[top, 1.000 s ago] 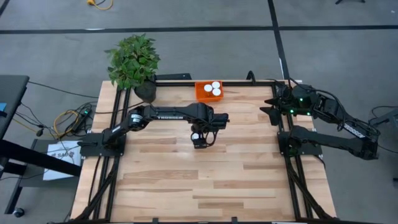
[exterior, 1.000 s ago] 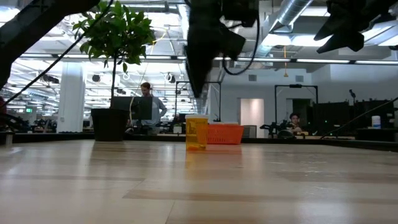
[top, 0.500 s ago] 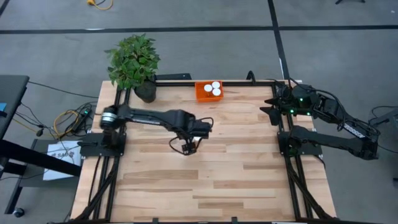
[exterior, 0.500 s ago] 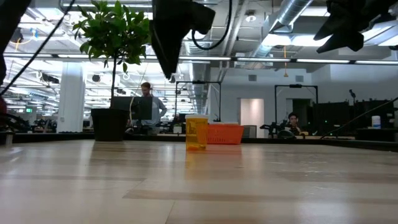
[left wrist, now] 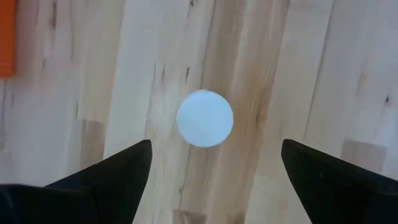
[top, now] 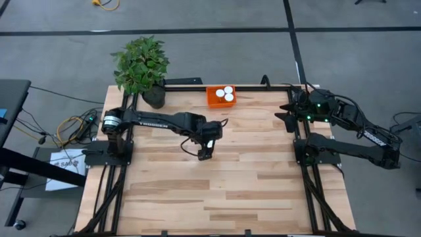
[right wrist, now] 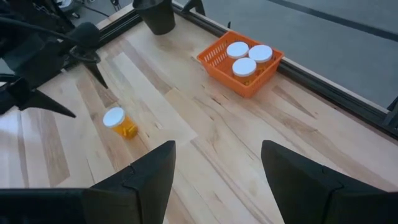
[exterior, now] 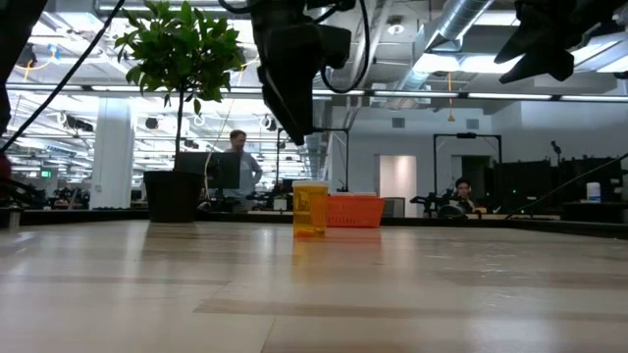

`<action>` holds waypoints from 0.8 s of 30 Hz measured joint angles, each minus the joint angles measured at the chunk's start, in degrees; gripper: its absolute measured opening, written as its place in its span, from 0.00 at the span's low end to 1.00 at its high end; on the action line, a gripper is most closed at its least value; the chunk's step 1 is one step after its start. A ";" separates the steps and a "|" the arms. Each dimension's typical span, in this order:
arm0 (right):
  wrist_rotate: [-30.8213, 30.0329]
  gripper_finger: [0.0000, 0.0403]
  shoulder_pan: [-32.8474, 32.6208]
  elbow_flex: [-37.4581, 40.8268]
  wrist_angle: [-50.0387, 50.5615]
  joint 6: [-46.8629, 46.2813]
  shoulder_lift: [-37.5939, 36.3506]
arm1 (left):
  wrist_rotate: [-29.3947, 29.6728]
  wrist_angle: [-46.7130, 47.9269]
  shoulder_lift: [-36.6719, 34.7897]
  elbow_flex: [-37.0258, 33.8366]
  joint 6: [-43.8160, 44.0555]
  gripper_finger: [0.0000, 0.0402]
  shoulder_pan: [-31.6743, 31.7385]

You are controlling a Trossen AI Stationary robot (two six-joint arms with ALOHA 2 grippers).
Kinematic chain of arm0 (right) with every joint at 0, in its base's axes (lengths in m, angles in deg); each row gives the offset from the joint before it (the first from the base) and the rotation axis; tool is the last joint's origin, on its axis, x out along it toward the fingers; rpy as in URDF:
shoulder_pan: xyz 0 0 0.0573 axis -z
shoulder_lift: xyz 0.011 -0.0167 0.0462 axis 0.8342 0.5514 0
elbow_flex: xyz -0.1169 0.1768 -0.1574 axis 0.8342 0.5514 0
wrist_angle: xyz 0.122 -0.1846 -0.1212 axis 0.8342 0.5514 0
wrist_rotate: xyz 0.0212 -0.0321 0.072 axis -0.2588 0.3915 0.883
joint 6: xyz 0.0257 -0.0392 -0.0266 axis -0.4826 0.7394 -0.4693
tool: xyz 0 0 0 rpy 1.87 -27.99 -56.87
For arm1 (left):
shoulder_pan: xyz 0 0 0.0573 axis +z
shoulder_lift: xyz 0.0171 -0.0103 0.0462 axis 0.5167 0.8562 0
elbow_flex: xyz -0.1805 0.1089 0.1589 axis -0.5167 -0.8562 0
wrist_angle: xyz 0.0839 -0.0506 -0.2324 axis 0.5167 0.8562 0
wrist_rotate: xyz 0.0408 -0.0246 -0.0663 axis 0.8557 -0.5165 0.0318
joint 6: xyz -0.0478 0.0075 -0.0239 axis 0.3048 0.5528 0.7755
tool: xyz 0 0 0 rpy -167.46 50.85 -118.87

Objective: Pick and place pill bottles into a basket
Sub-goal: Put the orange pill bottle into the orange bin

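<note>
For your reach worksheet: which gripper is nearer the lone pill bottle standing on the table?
Left. The left gripper hangs open directly above the lone pill bottle, its cap framed between the fingers. The right gripper waits far off at the table's right edge.

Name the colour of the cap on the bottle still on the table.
White, clearest in the left wrist view: cap.

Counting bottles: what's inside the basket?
Three white-capped bottles stand in the basket; its floor under them is hidden. A fourth bottle stands on the table.
</note>
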 joint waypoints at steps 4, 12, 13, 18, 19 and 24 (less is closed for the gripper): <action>-0.02 0.58 0.00 0.00 -0.09 -0.04 0.02 | -2.19 -2.59 0.40 -0.07 -2.48 0.87 0.71; -0.06 0.58 0.09 0.00 -0.03 -0.15 0.02 | -7.20 -4.70 4.00 0.14 -3.86 0.87 1.80; -0.05 0.58 0.13 0.00 0.02 -0.15 0.02 | -7.05 -5.16 4.06 0.16 -3.86 0.87 1.78; -0.02 0.58 0.24 0.00 0.00 -0.13 0.02 | -7.07 -5.33 4.64 0.29 -4.96 0.87 1.59; -0.02 0.58 0.24 0.00 0.05 -0.13 0.02 | -7.45 -5.12 4.82 0.27 -5.19 0.87 1.62; 0.00 0.58 0.24 0.00 0.37 -0.13 0.02 | -7.54 -5.70 5.82 0.28 -5.30 0.87 1.70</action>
